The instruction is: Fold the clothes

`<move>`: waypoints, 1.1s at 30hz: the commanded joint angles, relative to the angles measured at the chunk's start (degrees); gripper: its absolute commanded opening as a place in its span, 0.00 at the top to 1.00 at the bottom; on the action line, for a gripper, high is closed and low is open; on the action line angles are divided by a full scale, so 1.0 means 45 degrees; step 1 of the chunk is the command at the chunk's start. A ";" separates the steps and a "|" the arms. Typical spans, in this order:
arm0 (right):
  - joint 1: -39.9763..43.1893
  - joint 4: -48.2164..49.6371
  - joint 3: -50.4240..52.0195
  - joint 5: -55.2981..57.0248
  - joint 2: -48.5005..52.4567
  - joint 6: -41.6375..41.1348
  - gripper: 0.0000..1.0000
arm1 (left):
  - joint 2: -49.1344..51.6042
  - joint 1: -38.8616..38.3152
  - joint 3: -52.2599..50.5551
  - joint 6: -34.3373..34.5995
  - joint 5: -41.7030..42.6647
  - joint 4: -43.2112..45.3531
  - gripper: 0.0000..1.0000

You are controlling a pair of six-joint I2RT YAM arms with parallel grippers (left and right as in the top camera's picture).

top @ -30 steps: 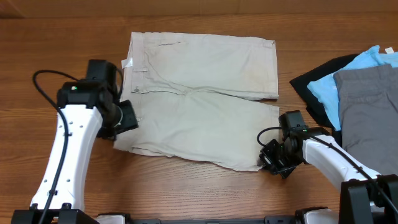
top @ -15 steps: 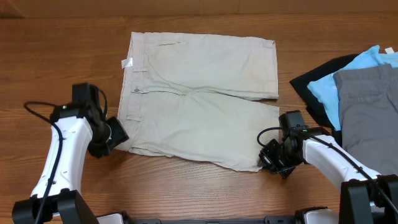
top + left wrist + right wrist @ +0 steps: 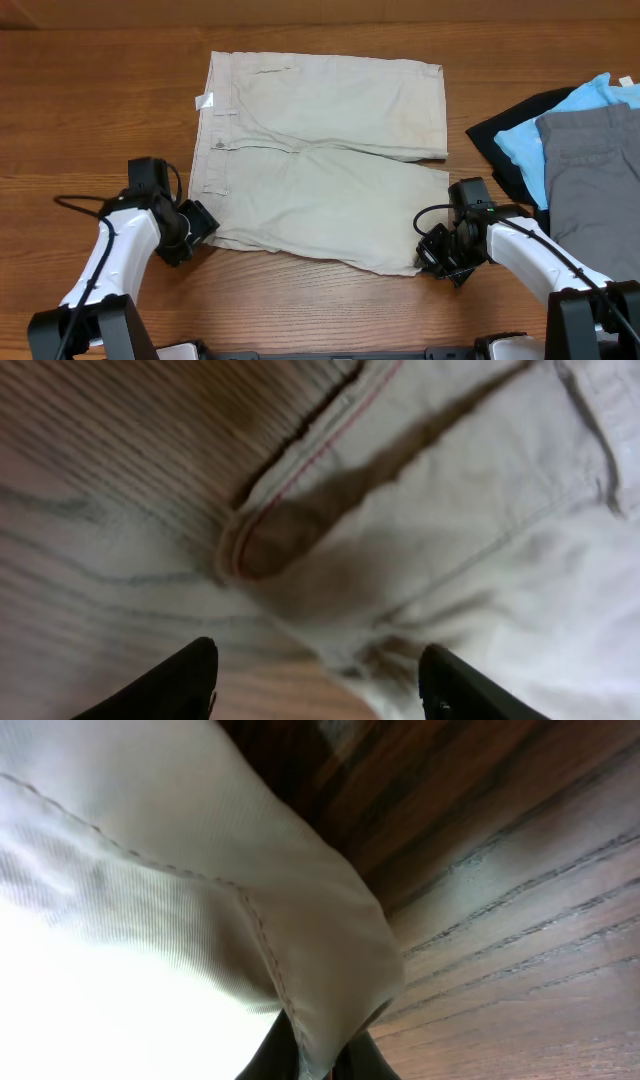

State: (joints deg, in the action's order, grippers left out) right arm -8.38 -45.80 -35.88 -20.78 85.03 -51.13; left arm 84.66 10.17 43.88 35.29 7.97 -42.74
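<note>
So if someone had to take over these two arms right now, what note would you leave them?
The left gripper is open, low by the near waistband corner of the beige shorts, gripping nothing.
The right gripper is shut on the near leg's hem corner.
The shorts lie spread flat on the table, waistband left, legs right. A grey garment, a light blue garment and a black garment are piled at the right edge.
Done: shorts laid out, no fold yet.
To do: probably grip the waistband corner, fold the shorts, then fold the pile.
</note>
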 commanded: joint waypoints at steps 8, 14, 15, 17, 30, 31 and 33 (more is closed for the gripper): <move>-0.0087 0.0398 0.0418 0.0928 0.0393 0.0131 0.96 | 0.0015 0.0083 -0.1083 0.1146 0.0092 0.1166 0.87; -0.0049 -0.1569 -0.0952 0.1894 0.0379 0.1481 0.96 | -0.0010 0.0078 -0.0903 -0.0622 0.0291 0.0180 0.96; -0.0053 -0.1928 -0.1224 0.2025 0.0379 0.1603 0.96 | -0.0015 0.0078 -0.0816 -0.0850 0.0291 0.0005 0.96; -0.0053 -0.2594 -0.1836 0.2055 0.0301 0.2006 0.96 | -0.0019 0.0078 -0.0539 -0.1117 0.0296 -0.0534 0.96; -0.0049 -0.5663 -0.4420 0.3283 -0.2055 0.2803 0.96 | -0.1195 0.0063 0.2433 -0.2380 0.0491 -0.5343 0.96; -0.0053 -0.5775 -0.4595 0.3279 -0.2234 0.2977 0.96 | -0.1452 0.0063 0.2633 -0.2380 0.0491 -0.5571 0.96; -0.0053 -0.6086 -0.5090 0.3283 -0.2482 0.3332 0.96 | -0.2079 0.0063 0.3133 -0.2375 0.0549 -0.6105 0.96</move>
State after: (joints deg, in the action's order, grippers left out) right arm -8.69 -71.99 -54.41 -9.78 76.84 -39.33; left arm 80.64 10.17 53.17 26.35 11.53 -67.79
